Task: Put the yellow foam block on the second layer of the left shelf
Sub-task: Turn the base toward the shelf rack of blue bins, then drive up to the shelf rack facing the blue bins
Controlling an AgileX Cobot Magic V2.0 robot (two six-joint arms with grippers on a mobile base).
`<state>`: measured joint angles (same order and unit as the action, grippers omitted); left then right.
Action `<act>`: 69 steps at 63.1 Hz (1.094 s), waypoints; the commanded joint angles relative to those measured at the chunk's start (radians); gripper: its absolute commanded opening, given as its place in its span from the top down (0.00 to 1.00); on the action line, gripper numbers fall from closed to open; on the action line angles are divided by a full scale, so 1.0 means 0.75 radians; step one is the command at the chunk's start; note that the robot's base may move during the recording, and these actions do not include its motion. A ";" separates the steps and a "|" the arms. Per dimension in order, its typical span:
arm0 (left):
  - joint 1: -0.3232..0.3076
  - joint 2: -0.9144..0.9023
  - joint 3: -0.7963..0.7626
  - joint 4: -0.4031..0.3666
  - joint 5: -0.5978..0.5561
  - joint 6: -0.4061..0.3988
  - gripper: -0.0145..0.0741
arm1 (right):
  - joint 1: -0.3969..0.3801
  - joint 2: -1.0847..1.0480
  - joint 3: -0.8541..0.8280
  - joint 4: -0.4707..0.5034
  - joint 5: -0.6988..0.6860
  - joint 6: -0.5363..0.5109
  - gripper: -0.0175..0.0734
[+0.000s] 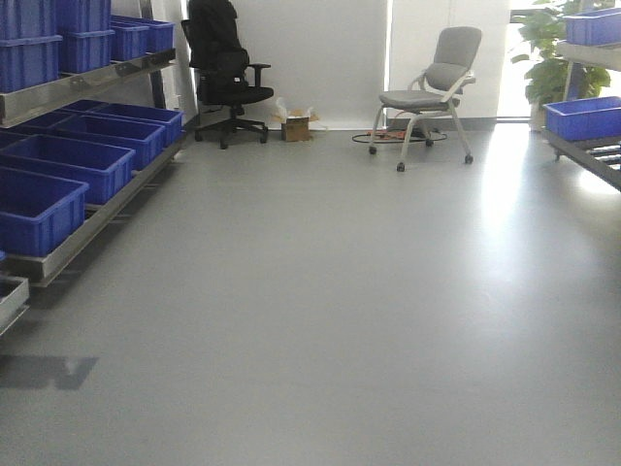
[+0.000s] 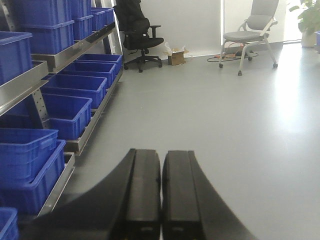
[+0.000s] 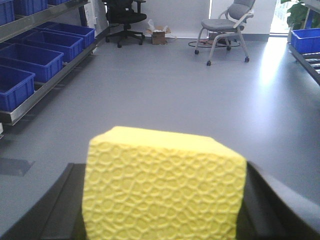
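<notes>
The yellow foam block (image 3: pixel 165 185) fills the lower middle of the right wrist view, its dimpled face toward the camera. My right gripper (image 3: pixel 162 172) is shut on it, a black finger showing on each side, above grey floor. In the left wrist view my left gripper (image 2: pixel 161 155) is shut, its black fingers pressed together with nothing between them. The left shelf (image 1: pixel 58 254) is a steel rack along the left. Its second layer shows as a steel front rail (image 1: pixel 92 83) with blue bins (image 1: pixel 82 44) above the low tier. Neither gripper appears in the front view.
Blue bins (image 1: pixel 68 165) fill the low tier of the left rack. A black office chair (image 1: pixel 225 73), a small cardboard box (image 1: pixel 295 126) and a grey chair (image 1: pixel 432 92) stand at the far wall. A second rack with blue bins (image 1: pixel 582 116) lines the right side.
</notes>
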<state>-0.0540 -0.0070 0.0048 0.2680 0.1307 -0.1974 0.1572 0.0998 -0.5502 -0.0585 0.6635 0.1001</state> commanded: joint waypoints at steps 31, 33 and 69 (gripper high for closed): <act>-0.005 -0.018 0.034 -0.004 -0.113 -0.005 0.68 | -0.006 0.025 -0.040 -0.007 -0.122 -0.007 0.43; -0.005 -0.018 0.034 -0.004 -0.113 -0.005 0.68 | -0.006 0.025 -0.040 -0.007 -0.122 -0.007 0.43; -0.005 -0.018 0.034 -0.004 -0.113 -0.005 0.68 | -0.006 0.025 -0.040 -0.007 -0.122 -0.007 0.43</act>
<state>-0.0540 -0.0070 0.0048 0.2680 0.1307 -0.1974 0.1572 0.0998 -0.5502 -0.0585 0.6635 0.1001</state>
